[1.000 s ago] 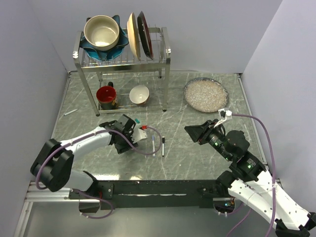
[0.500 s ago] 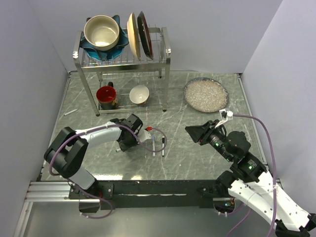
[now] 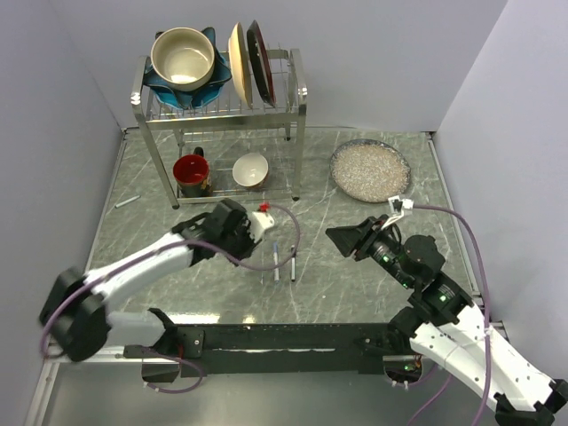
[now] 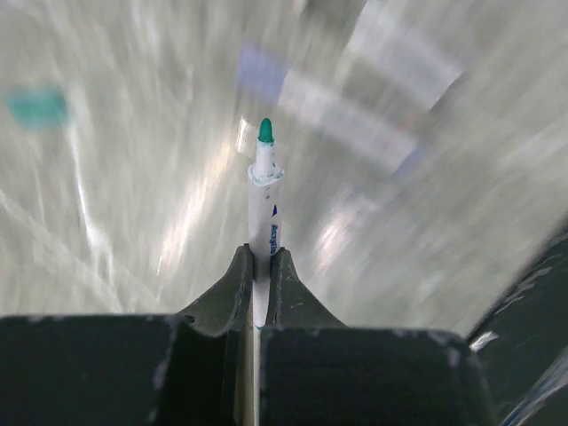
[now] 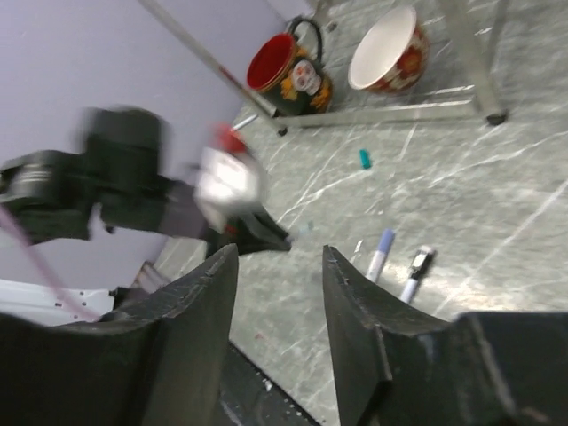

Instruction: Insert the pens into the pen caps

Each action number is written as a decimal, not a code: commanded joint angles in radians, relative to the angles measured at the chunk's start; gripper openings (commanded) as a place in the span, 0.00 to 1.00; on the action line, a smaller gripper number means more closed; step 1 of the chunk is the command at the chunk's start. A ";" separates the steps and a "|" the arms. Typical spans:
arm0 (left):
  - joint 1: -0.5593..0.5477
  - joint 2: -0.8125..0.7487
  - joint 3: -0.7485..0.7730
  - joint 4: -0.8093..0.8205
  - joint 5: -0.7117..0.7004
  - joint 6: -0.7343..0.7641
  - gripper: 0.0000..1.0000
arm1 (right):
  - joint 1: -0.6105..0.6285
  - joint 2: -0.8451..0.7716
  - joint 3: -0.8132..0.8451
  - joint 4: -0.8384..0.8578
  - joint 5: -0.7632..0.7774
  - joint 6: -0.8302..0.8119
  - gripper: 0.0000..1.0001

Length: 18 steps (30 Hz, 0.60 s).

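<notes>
**A:** The left gripper (image 4: 257, 266) is pinching the teal pen (image 4: 263, 204), barrel running straight out ahead, tip leading.

**B:** And the teal cap (image 5: 364, 158) lies loose on the table (image 5: 497, 177), nearer that arm. The right gripper (image 5: 280, 257) hangs spread and empty, farther off.

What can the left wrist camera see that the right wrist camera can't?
Only the left wrist view shows the teal-tipped pen, pinched in the shut left gripper, tip pointing away. Only the right wrist view shows the red mug, the white bowl and the open right gripper. Both show the marble table, the blue pen, the black pen, the left gripper, and perhaps the teal cap, only a teal blur on the left.
</notes>
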 commanded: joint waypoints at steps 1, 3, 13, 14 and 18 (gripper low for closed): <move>-0.025 -0.227 -0.108 0.405 0.268 -0.275 0.01 | 0.008 0.051 -0.048 0.219 -0.122 0.035 0.53; -0.032 -0.317 -0.187 0.544 0.372 -0.398 0.01 | 0.009 0.071 -0.057 0.296 -0.175 0.052 0.54; -0.035 -0.324 -0.153 0.656 0.437 -0.589 0.01 | 0.158 0.201 0.021 0.388 -0.131 -0.018 0.55; -0.035 -0.316 -0.150 0.658 0.442 -0.595 0.01 | 0.207 0.212 0.041 0.381 -0.103 -0.032 0.55; -0.035 -0.310 -0.175 0.711 0.484 -0.622 0.01 | 0.290 0.289 0.107 0.324 0.012 -0.067 0.54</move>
